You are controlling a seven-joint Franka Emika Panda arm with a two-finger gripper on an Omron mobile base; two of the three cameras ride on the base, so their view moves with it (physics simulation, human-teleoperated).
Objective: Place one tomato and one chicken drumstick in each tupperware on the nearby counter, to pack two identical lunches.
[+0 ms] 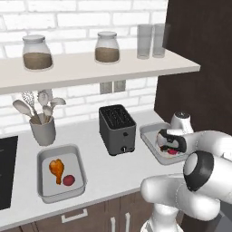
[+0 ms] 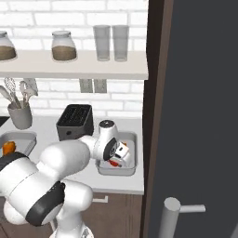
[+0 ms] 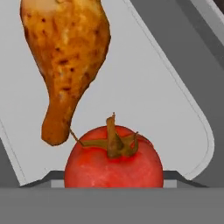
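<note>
Tomato under the hand: a red tomato (image 3: 113,164) with a brown-green stalk sits closest to the hand camera, low in the frame, resting on the pale floor of the right tupperware (image 3: 175,113)
Drumstick beside it: a browned chicken drumstick (image 3: 65,57) lies just beside the tomato in the same container, its thin bone end pointing toward the tomato; I cannot tell whether the two touch
Gripper: the gripper (image 1: 170,144) hangs low over the right tupperware (image 1: 152,133), directly above the red tomato (image 1: 173,152); in the right base view the gripper (image 2: 118,155) sits inside the rim of that container (image 2: 132,165)
Jaws: one on either side of the tomato, but cannot tell from the pictures whether they just stand spread or are pinching it; the fingertips show at the bottom of the hand view
Left tupperware: a second grey container (image 1: 77,188) lies on the counter (image 1: 108,174) well apart to the left, holding a drumstick (image 1: 57,169) and a small tomato (image 1: 68,180) close together
Toaster: a dark toaster (image 1: 117,129) stands between the two containers
Utensil holder: a grey cup of spoons and a whisk (image 1: 42,122) stands behind the left container, near the wall
Shelf: two lidded jars (image 1: 37,52) with brown contents and two clear glasses (image 1: 151,41) stand on the shelf above
</note>
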